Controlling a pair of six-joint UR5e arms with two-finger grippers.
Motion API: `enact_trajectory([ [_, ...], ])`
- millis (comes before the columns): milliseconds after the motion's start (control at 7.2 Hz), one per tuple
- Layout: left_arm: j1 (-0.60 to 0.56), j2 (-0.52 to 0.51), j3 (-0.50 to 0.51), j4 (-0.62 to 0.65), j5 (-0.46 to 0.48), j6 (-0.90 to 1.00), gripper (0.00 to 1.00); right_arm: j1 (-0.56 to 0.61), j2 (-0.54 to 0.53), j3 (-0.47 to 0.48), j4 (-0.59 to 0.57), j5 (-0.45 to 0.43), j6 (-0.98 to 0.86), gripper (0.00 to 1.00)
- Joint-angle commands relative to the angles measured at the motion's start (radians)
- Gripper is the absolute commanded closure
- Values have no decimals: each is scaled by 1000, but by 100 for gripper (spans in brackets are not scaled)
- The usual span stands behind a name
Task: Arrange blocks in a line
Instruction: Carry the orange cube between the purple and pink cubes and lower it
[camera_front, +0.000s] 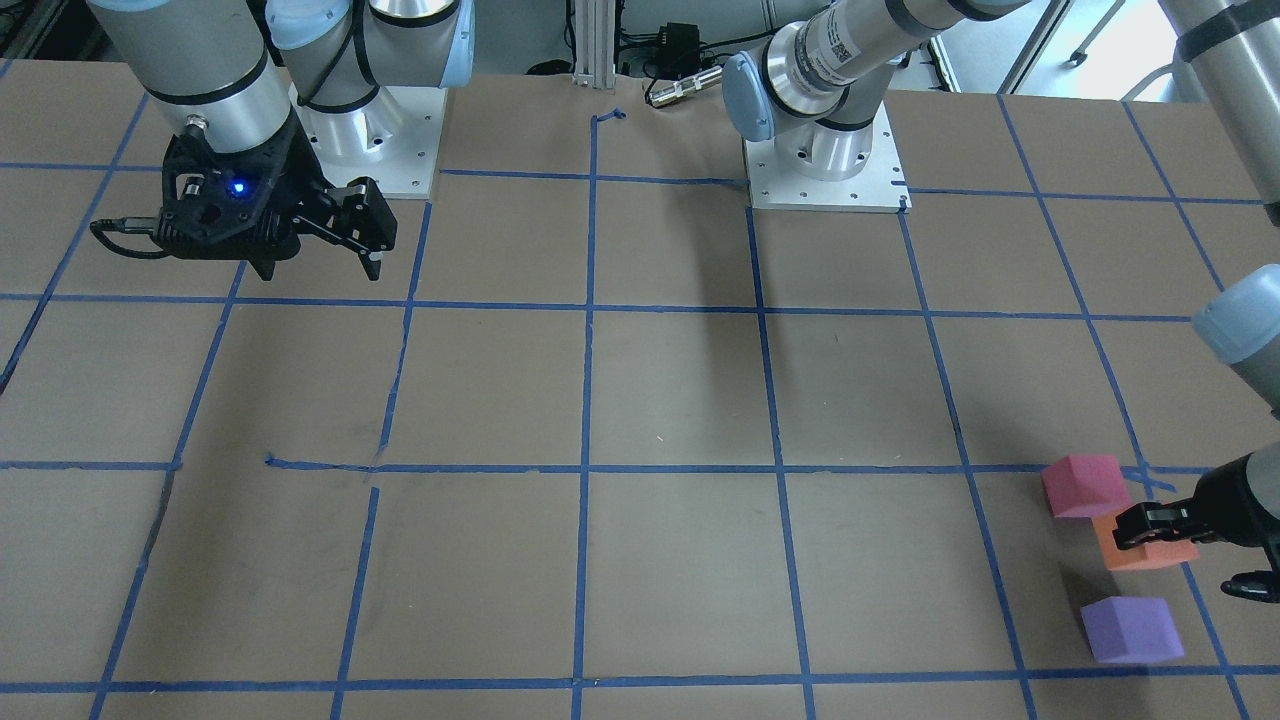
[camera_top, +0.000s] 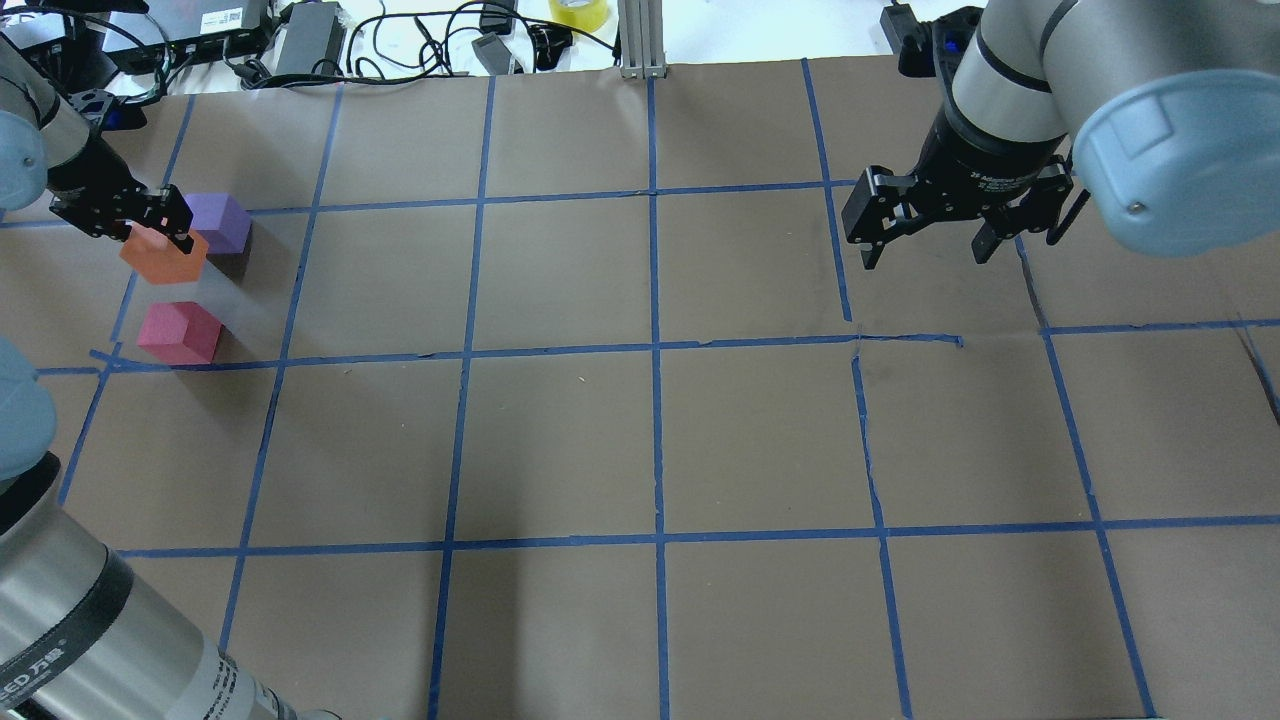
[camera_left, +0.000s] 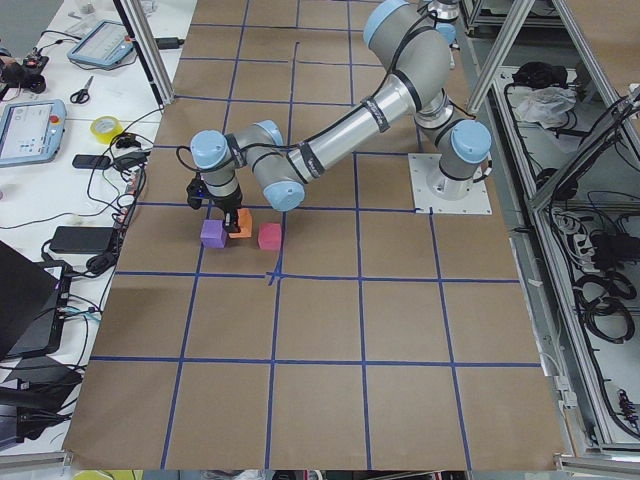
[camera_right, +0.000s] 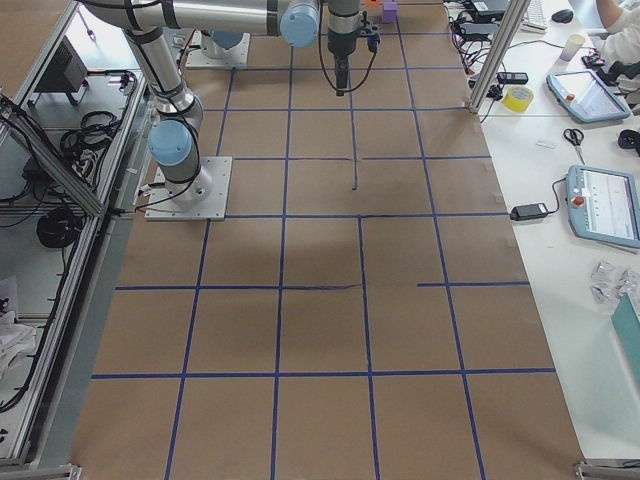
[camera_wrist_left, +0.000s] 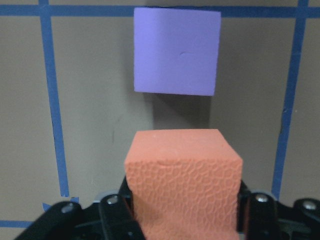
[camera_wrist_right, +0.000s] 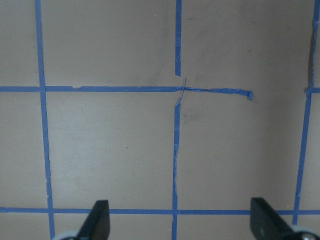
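My left gripper (camera_top: 150, 225) is shut on the orange block (camera_top: 165, 258) at the table's far left; the wrist view shows the block (camera_wrist_left: 182, 180) pinched between both fingers. It hangs clear above the table. The purple block (camera_top: 220, 222) sits just beyond it, also in the wrist view (camera_wrist_left: 177, 50). The pinkish-red block (camera_top: 180, 332) sits on the near side, beside a tape crossing. In the front view the three lie pink (camera_front: 1085, 485), orange (camera_front: 1140, 548), purple (camera_front: 1130, 630). My right gripper (camera_top: 925, 245) hovers open and empty at the far right.
Brown paper with a blue tape grid (camera_top: 655, 345) covers the table. Cables, power bricks and a yellow tape roll (camera_top: 578, 12) lie past the far edge by a metal post (camera_top: 640, 40). The arm base plates (camera_front: 825, 170) stand at the robot's side.
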Motion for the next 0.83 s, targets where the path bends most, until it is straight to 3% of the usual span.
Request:
enact_trajectory([
  [0,2,-10,6,-1,3,15,100,1,-1,0,0,1,-1,0],
  [694,-1,-20,4,17,-20,31,100,-1,-3,0,0,-2,-4,0],
])
